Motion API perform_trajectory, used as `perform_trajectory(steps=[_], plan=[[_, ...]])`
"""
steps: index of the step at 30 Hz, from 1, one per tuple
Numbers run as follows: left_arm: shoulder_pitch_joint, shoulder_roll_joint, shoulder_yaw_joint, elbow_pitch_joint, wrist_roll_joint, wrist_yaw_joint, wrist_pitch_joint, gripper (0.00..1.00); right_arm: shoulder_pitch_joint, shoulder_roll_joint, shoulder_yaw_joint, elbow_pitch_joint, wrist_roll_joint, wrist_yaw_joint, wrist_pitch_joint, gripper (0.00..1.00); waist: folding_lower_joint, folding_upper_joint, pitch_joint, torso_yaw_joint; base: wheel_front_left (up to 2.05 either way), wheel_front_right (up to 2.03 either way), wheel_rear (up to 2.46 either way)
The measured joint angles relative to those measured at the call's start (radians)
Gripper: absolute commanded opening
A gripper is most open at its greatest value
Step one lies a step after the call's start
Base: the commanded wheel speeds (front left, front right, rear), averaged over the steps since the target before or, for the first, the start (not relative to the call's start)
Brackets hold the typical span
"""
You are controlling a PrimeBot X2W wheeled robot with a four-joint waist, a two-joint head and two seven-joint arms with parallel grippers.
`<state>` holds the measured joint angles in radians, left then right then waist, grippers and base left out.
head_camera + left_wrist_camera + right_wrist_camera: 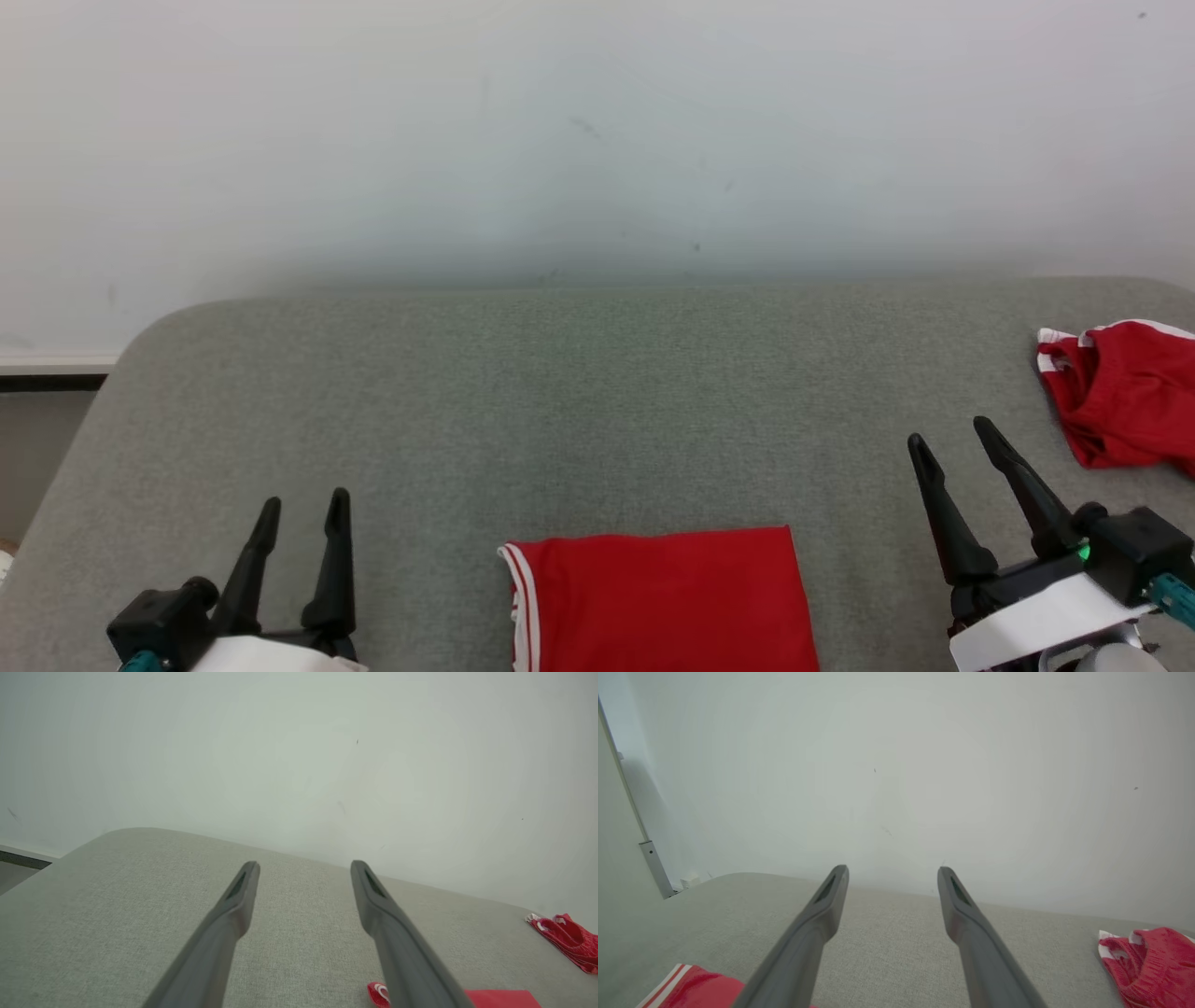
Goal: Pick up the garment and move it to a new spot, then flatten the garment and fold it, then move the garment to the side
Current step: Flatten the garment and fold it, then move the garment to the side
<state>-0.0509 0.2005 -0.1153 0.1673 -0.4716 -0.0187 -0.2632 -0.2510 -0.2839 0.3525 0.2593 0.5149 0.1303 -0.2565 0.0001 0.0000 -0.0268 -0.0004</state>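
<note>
A red garment (pixel 663 597) with white stripes along its left edge lies folded into a flat rectangle on the grey padded table (pixel 560 401), at the near middle between my two arms. A corner of it appears in the left wrist view (pixel 502 997), and its striped edge in the right wrist view (pixel 691 989). My left gripper (pixel 305 500) (pixel 304 864) is open at the lower left, holding nothing. At the lower right, my right gripper (pixel 949 433) (pixel 893 869) is also open and holding nothing. Both grippers are clear of the folded cloth.
A second red garment (pixel 1125 392) (pixel 567 940) (pixel 1148 961) with white trim lies crumpled at the table's right edge, beyond my right gripper. A pale wall (pixel 597 140) rises behind the table. The table's rounded left corner (pixel 177 322) drops to the floor.
</note>
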Motion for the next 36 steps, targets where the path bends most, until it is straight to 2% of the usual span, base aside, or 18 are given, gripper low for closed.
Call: perform_trajectory(steps=[6, 12, 22, 30, 36], plan=[[0.019, -0.023, 0.039, -0.028, 0.068, -0.020, 0.000, 1.00, 0.118, 0.073, -0.155, -0.048, -0.151, 0.000, -0.005, 1.00, -0.0001, 0.0000, 0.002, -0.044, 0.00, 0.00, 0.00], [0.027, -0.050, 0.069, -0.019, 0.118, -0.053, 0.000, 1.00, 0.218, 0.137, -0.231, -0.081, -0.212, 0.000, -0.005, 1.00, -0.0001, 0.0000, 0.000, -0.062, 0.00, 0.00, 0.00], [0.032, -0.082, 0.099, -0.014, 0.165, -0.086, 0.000, 1.00, 0.241, 0.163, -0.222, -0.052, -0.216, 0.000, 0.007, 1.00, -0.0001, 0.0000, 0.005, -0.060, 0.00, 0.00, 0.00], [0.023, -0.102, 0.098, -0.007, 0.174, -0.095, 0.000, 1.00, 0.132, 0.202, -0.118, 0.071, -0.163, 0.000, 0.184, 1.00, 0.0000, 0.0000, 0.023, -0.023, 0.00, 0.00, 0.00], [0.013, -0.112, 0.100, 0.019, 0.174, -0.100, 0.000, 1.00, 0.074, 0.228, -0.107, 0.174, -0.076, 0.000, 0.443, 1.00, 0.0000, 0.0000, 0.027, 0.019, 0.00, 0.00, 0.00]])
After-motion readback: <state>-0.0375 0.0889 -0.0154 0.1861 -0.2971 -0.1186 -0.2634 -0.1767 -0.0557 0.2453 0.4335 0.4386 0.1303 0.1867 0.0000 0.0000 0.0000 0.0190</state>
